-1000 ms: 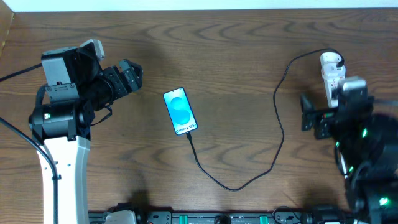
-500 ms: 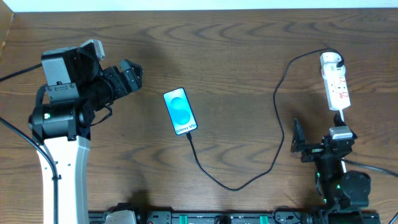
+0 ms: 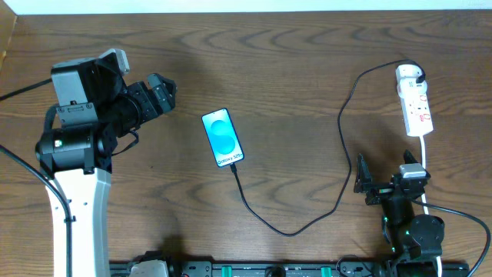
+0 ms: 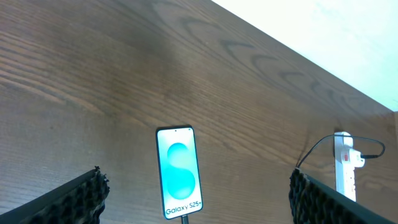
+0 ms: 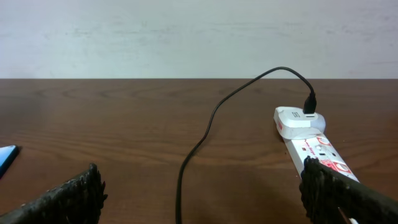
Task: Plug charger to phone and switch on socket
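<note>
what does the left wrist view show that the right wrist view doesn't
Only the left wrist view shows the phone's full cyan screen with its Galaxy S25+ lettering, and the charger entering its bottom edge. Both wrist views make out the charger's white plug seated on the socket's end, and the right one the socket's red marks. Both show the socket, the charger and the wooden table.

L wrist view: charger [image 4: 184, 219] cut off by bottom edge just below phone [image 4: 179, 172]; socket [image 4: 344, 158] lower end hidden behind right tool finger. R wrist view: only a phone corner shows at left edge; socket near end behind right tool [image 5: 200, 167] finger [image 5: 342, 190]. Overhead: socket switch state too small to tell; its cord [image 3: 423, 150] runs under right arm [image 3: 411, 231].
</note>
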